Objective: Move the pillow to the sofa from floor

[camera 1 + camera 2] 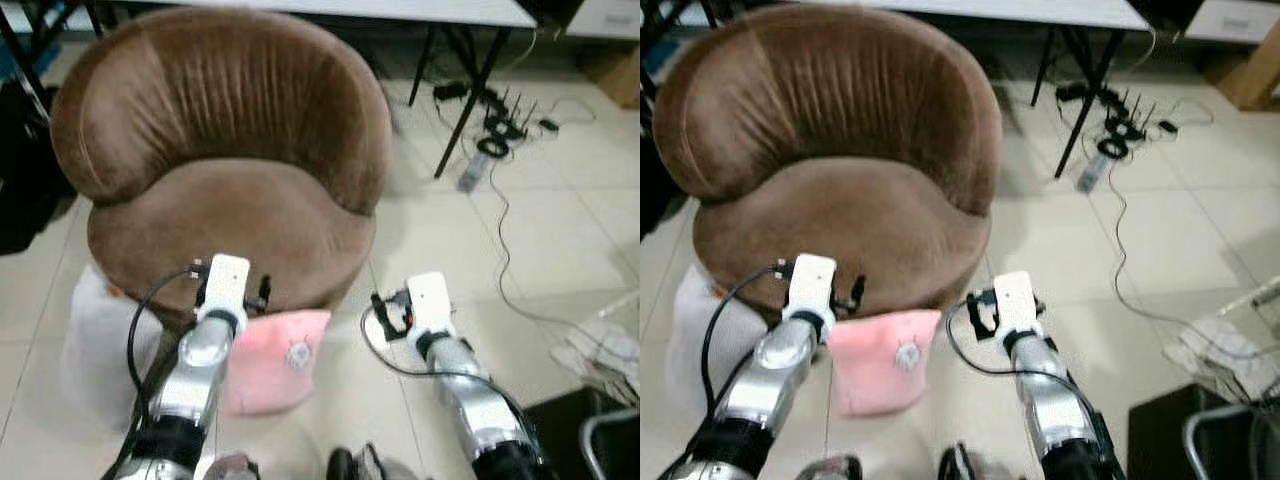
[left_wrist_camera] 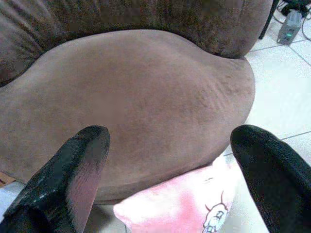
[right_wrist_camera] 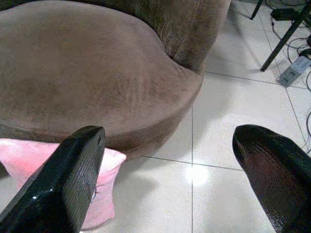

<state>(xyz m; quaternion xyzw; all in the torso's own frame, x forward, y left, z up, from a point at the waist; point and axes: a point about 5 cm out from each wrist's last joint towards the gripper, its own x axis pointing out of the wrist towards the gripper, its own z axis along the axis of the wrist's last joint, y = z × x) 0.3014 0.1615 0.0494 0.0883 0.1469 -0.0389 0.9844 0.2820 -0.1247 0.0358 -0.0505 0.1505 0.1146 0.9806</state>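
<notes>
- Pink pillow (image 1: pixel 275 360) on the floor (image 1: pixel 560 220), leaning on the brown sofa (image 1: pixel 225 160) base.
- Left claw (image 2: pixel 165 165) and right claw (image 3: pixel 167 170) both spread wide, empty, above it.
- Best lowered astride the pillow, squeezed firmly, then lifted onto the seat.

The pillow (image 1: pixel 275 358) lies on the floor (image 1: pixel 420 230) against the front base of the sofa (image 1: pixel 225 170). The left hand (image 2: pixel 165 179) hangs above the pillow's left edge; the right hand (image 3: pixel 170 184) hangs to its right. Cables (image 1: pixel 500 130) lie behind, to the right.
</notes>
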